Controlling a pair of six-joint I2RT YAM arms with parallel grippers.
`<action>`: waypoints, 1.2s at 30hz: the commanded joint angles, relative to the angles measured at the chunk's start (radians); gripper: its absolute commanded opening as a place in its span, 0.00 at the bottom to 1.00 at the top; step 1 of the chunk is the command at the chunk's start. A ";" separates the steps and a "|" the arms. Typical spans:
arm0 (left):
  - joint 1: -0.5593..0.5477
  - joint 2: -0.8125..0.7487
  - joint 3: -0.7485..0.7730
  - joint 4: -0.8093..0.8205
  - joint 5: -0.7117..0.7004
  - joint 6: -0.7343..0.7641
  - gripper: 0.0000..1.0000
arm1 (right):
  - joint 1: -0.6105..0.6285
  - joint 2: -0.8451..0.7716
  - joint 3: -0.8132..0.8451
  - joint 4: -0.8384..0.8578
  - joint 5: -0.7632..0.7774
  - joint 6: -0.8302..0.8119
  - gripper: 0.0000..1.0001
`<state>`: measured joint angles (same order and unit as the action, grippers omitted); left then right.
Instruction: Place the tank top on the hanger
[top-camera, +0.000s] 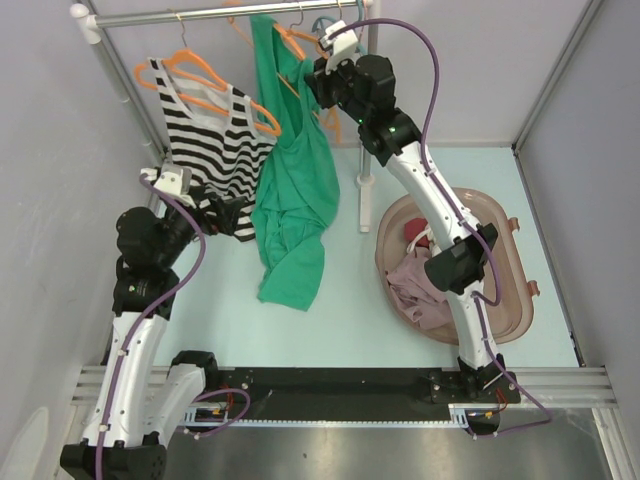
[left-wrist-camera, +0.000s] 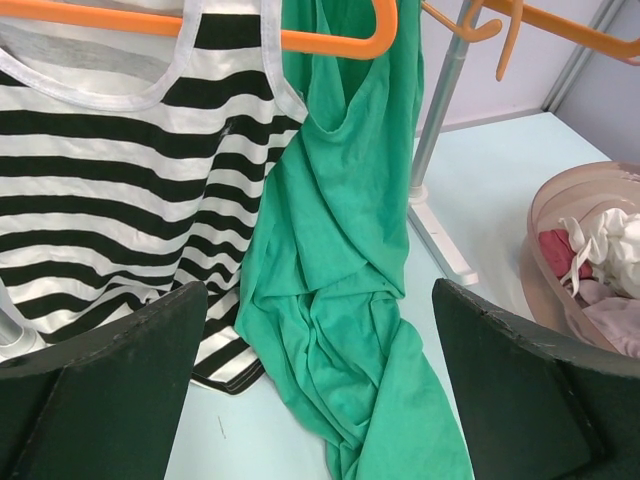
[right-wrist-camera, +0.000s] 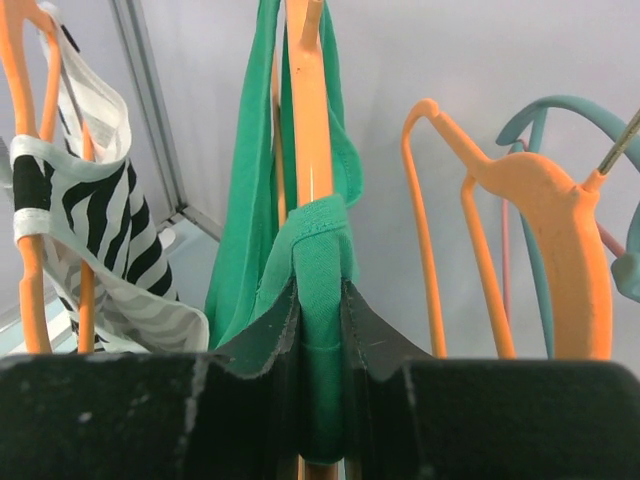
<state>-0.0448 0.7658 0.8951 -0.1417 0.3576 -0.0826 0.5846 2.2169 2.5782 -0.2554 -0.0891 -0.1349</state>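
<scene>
The green tank top (top-camera: 292, 190) hangs from high by the rail, and its lower end lies crumpled on the table. My right gripper (top-camera: 320, 82) is up at the rail, shut on a green shoulder strap (right-wrist-camera: 322, 260). That strap is wrapped against the thin orange hanger (right-wrist-camera: 308, 120) standing upright just above the jaws. My left gripper (top-camera: 228, 215) is open and high above the table beside the garment. In the left wrist view the green fabric (left-wrist-camera: 350, 300) hangs beyond the gripper (left-wrist-camera: 315, 340), apart from both fingers.
The black-and-white striped top (top-camera: 215, 140) hangs on its own orange hanger (left-wrist-camera: 300, 40) to the left. Spare orange hangers (right-wrist-camera: 545, 200) and a teal one (right-wrist-camera: 560, 105) hang to the right. The rack post's foot (top-camera: 365, 200) and a pinkish basket (top-camera: 515, 310) of clothes stand at right.
</scene>
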 joint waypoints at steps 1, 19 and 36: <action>0.016 -0.003 -0.013 0.039 0.029 -0.028 0.99 | -0.005 -0.007 0.077 0.128 -0.037 0.021 0.00; 0.031 0.006 -0.018 0.056 0.057 -0.045 0.99 | -0.025 0.052 0.117 0.120 -0.090 0.084 0.00; 0.042 0.006 -0.021 0.062 0.072 -0.049 0.99 | -0.031 -0.018 0.034 0.110 -0.132 0.118 0.41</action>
<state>-0.0189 0.7727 0.8787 -0.1196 0.4049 -0.1154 0.5522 2.2841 2.6335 -0.2279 -0.1974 -0.0296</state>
